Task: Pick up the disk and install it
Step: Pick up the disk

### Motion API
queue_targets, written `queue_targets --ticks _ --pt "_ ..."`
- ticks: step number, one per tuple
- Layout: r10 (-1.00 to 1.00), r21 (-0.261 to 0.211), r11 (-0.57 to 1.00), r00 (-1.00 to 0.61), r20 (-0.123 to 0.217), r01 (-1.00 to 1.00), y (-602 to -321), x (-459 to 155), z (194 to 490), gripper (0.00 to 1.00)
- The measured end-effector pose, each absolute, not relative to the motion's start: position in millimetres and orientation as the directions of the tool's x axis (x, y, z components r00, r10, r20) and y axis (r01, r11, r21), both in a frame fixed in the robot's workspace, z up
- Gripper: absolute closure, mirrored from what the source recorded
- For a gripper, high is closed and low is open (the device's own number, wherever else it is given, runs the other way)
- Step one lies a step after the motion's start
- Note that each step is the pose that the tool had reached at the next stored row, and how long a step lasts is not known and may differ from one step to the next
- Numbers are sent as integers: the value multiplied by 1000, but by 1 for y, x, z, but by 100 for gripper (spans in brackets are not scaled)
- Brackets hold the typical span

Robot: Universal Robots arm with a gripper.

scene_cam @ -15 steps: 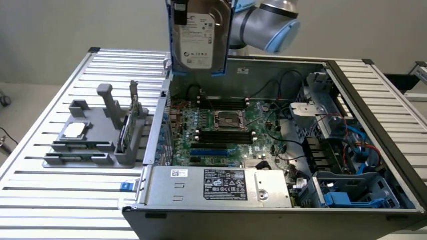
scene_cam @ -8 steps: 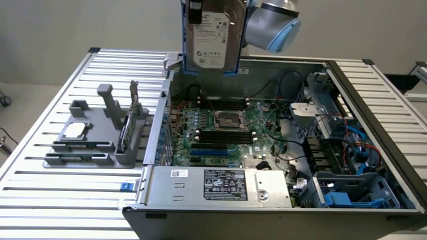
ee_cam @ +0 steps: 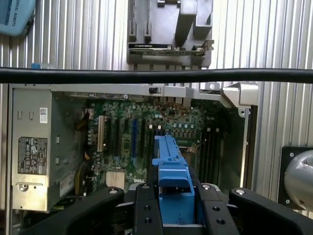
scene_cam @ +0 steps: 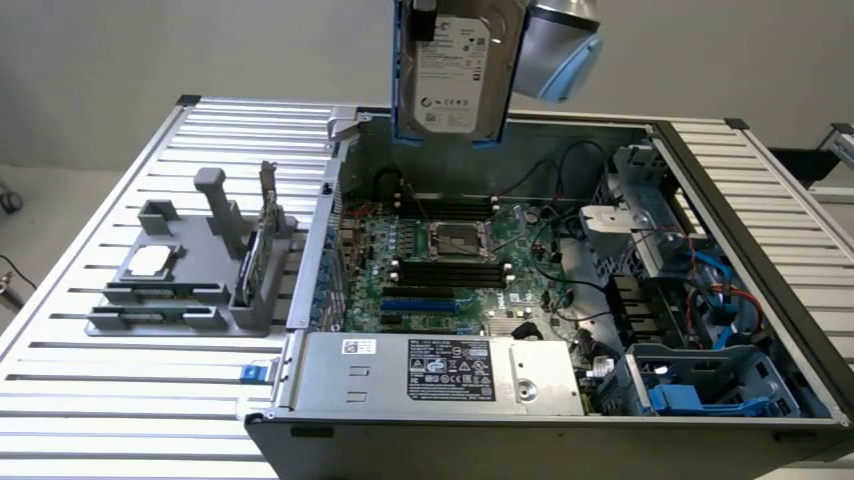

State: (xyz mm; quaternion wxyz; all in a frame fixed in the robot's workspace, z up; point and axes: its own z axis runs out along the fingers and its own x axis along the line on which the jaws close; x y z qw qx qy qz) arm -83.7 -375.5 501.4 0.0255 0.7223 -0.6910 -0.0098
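Observation:
The disk [scene_cam: 454, 75] hangs upright, high over the back of the open computer case [scene_cam: 320, 250]. It is a silver-grey drive with a white label in a blue carrier. In the wrist view my gripper [ee_cam: 178, 208] is shut on the disk [ee_cam: 171, 171], with black fingers [ee_cam: 146, 205] on either side of the carrier's blue edge. Far below it lies the motherboard [ee_cam: 142, 137]. At the case's near right corner in the exterior view sits a drive bay [scene_cam: 694, 385] with blue plastic parts.
A grey labelled power-supply box [scene_cam: 441, 370] fills the case's near side. On the slatted table [scene_cam: 107, 400], at the exterior view's left, a grey fixture [scene_cam: 200, 270] holds a small silver chip [scene_cam: 150, 260]. A black cable [ee_cam: 146, 76] crosses the wrist view. Cables run inside the case's right side.

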Motion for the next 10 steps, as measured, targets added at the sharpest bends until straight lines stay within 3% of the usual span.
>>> queue_targets --ticks 10 --pt "-999 50 -44 45 21 -998 -384 -39 511 67"
